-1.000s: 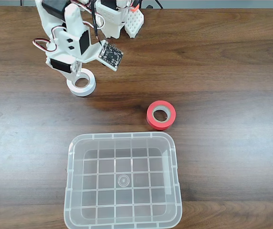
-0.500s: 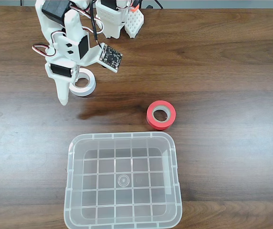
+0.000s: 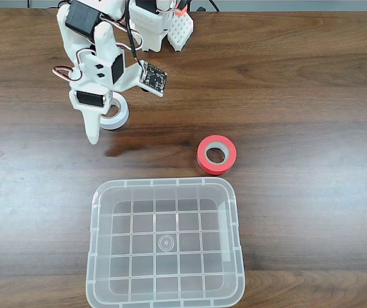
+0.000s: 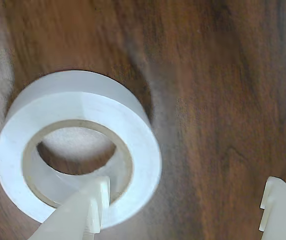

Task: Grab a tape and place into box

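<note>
One light, stiff white tape roll [image 4: 78,150] suited a wall pinch; the claw [image 4: 183,200] stood wide, one finger [image 4: 90,205] over its core.

Bare table [image 3: 312,96] between tape [image 3: 118,115] and box [image 3: 166,185]; red roll [image 3: 217,154] aside

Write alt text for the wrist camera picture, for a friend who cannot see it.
A white roll of tape lies flat on a dark wooden table, seen close from above. The robot's open tool enters from the bottom edge, one pale finger over the roll's hole and near rim, the other over bare wood.
</note>
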Robot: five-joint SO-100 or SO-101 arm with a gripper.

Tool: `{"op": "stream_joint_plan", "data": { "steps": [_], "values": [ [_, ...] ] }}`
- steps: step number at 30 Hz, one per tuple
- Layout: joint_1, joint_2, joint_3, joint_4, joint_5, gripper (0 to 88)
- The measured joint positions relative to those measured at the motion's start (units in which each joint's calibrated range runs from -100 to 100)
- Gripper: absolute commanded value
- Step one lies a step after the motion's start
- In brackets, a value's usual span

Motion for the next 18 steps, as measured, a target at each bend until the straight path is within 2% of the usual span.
{"op": "stream_joint_plan", "data": {
  "steps": [5, 13, 18],
  "values": [
    [-0.23, 0.84, 2.53, -2.29, 0.21, 29.1],
    [-1.43, 5.69, 2.62, -3.90, 0.42, 6.6],
    [-1.43, 6.11, 1.35, -4.07, 0.47, 4.3]
  ]
}}
